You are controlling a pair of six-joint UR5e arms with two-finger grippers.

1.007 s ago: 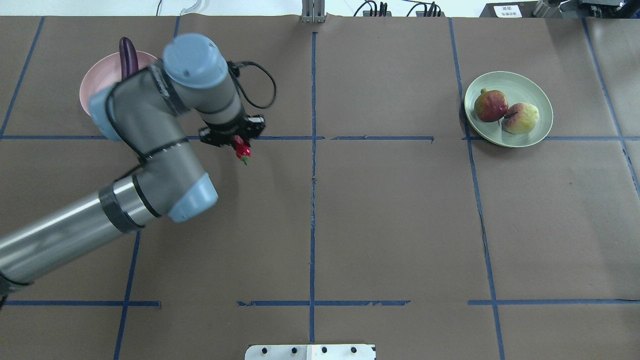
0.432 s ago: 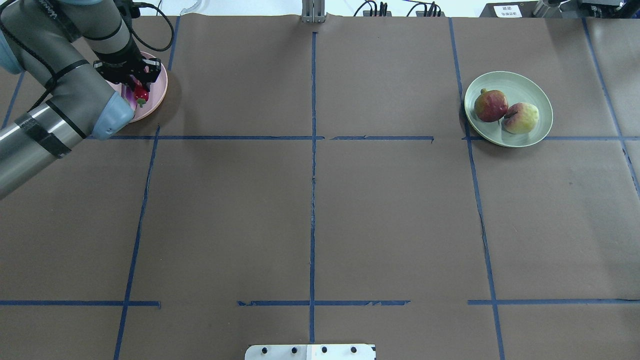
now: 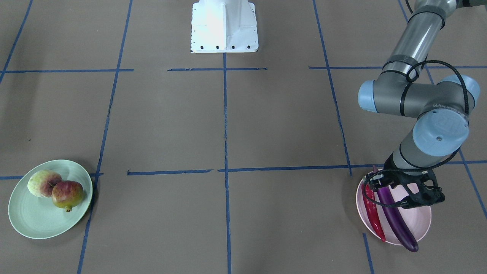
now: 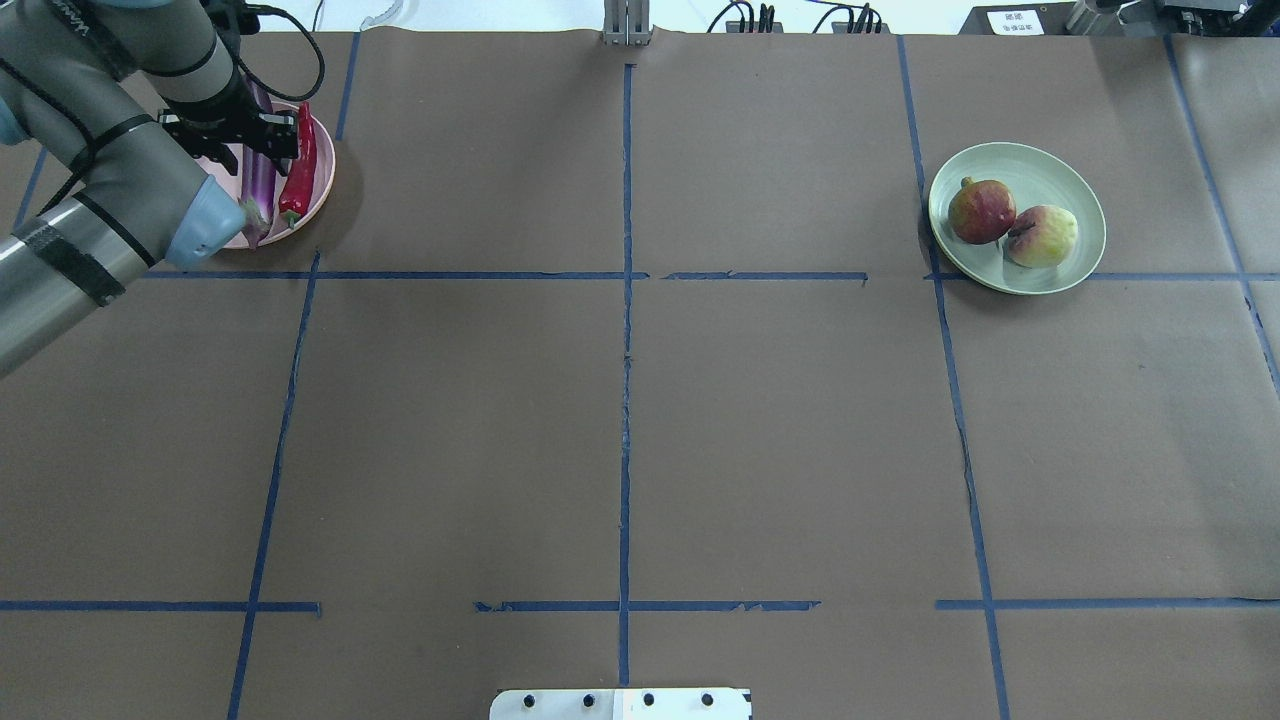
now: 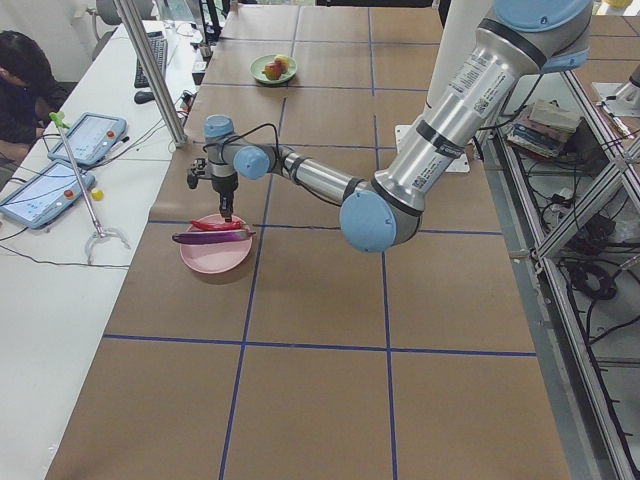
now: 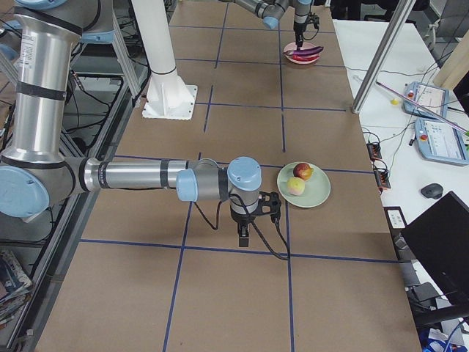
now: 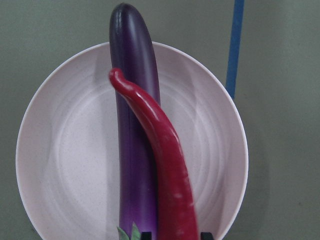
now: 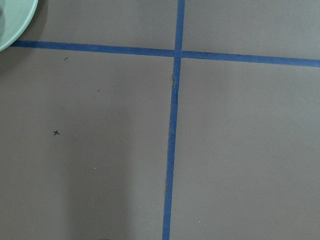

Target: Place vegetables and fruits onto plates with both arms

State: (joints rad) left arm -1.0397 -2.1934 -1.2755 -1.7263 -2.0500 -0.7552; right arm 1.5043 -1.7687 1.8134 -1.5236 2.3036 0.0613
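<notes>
The pink plate (image 4: 322,190) sits at the far left and holds the purple eggplant (image 4: 260,175) and the red chili pepper (image 4: 301,165) side by side. My left gripper (image 4: 268,150) hovers over this plate, open, with its tips on either side of the chili's stem end in the left wrist view (image 7: 175,235). The chili (image 7: 160,150) lies beside the eggplant (image 7: 132,100). The mint green plate (image 4: 1075,185) at the far right holds the red-yellow fruit (image 4: 981,210) and the pale blushed fruit (image 4: 1043,236). My right gripper (image 6: 245,238) points down at bare table beside that plate; it is open.
Brown paper with blue tape lines (image 4: 626,400) covers the table. The white base block (image 3: 224,26) stands at the robot's side. A metal post (image 5: 150,70) and a side table with tablets (image 5: 60,170) lie beyond the pink plate.
My left arm carried the chili from the table's middle-left to the pink plate. The chili hung upright in the jaws; now it lies on the plate beside the eggplant.
</notes>
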